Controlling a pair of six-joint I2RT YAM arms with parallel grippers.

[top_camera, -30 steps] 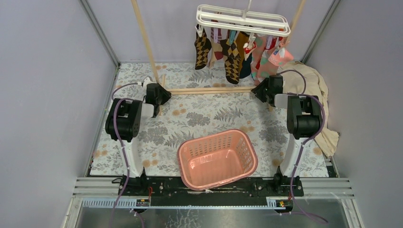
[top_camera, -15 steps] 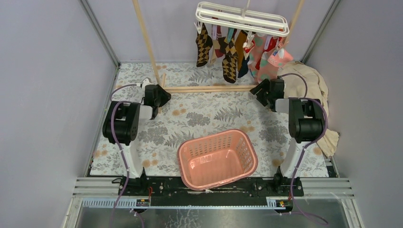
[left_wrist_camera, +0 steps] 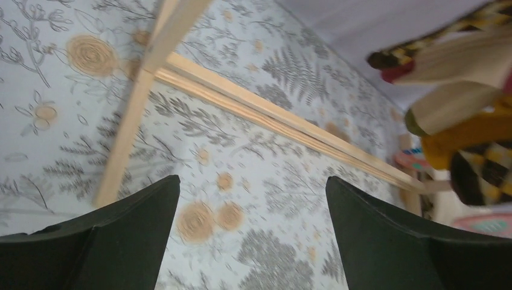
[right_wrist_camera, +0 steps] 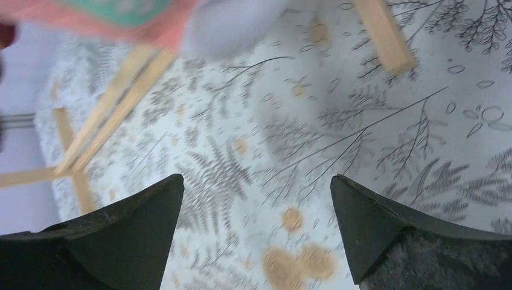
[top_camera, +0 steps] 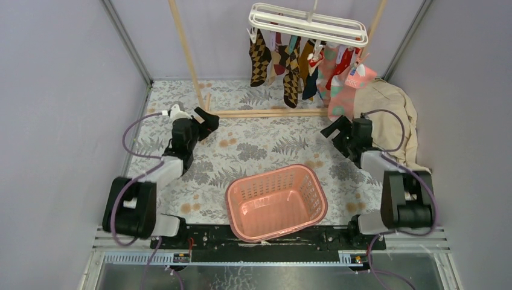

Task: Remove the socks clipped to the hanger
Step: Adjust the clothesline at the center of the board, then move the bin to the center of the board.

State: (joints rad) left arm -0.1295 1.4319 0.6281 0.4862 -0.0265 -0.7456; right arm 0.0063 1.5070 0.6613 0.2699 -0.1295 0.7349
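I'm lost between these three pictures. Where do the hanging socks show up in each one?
Top external: the socks hang at top centre, clipped under the white hanger.
Left wrist: at the right edge, mustard and argyle ones, blurred.
Right wrist: top left corner, one blurred pink-teal sock.
Shared landmark: the wooden bar lying on the floral mat, seen in all three.

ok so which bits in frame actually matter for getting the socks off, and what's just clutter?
Job in hand:
- socks
- white hanger they are clipped to
- pink basket, probably the drop spot

Lying about:
- beige cloth, far right
- wooden rack
- floral table cover
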